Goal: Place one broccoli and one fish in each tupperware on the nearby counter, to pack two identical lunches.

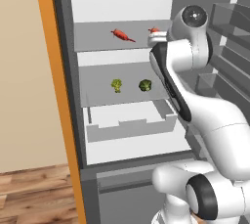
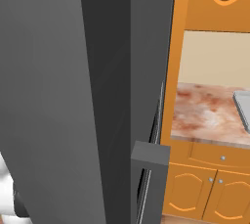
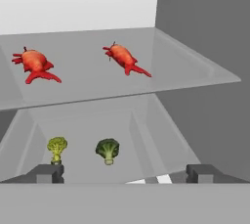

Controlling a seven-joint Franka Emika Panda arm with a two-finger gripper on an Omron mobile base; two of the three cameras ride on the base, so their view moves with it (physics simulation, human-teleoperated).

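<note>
We see our fingers (image 3: 50, 173) spread wide apart at the bottom of the hand view, one dark tip at the left and the other at the right, with nothing between them and nothing touched. They face into an open fridge (image 1: 62, 71) with grey walls and a white back.

Beyond the fingers, on the lower glass shelf (image 3: 88, 135), stand two pieces of broccoli: a pale yellow-green broccoli (image 3: 57, 147) on the left, just above the left fingertip in the hand view, and a darker green broccoli (image 3: 107, 150) a little to its right. They stand upright and apart from each other.

On the upper glass shelf (image 3: 195, 74) lie two red fish, well apart: the left fish (image 3: 34, 64) and the right fish (image 3: 125, 59), which points its tail towards the right front edge of the shelf.

From the left base view we see the same shelves, the two broccoli side by side on the lower one and a fish on the one above, while the white arm (image 1: 180, 71) reaches up towards the right side of the fridge. Under the shelves sits a white drawer (image 1: 129, 125).

In the right base view the grey fridge door (image 2: 73, 96) stands close before us, and past its edge lies the mottled pink-brown desk (image 2: 205, 113) on orange cabinets (image 2: 210, 184) with small round knobs
</note>
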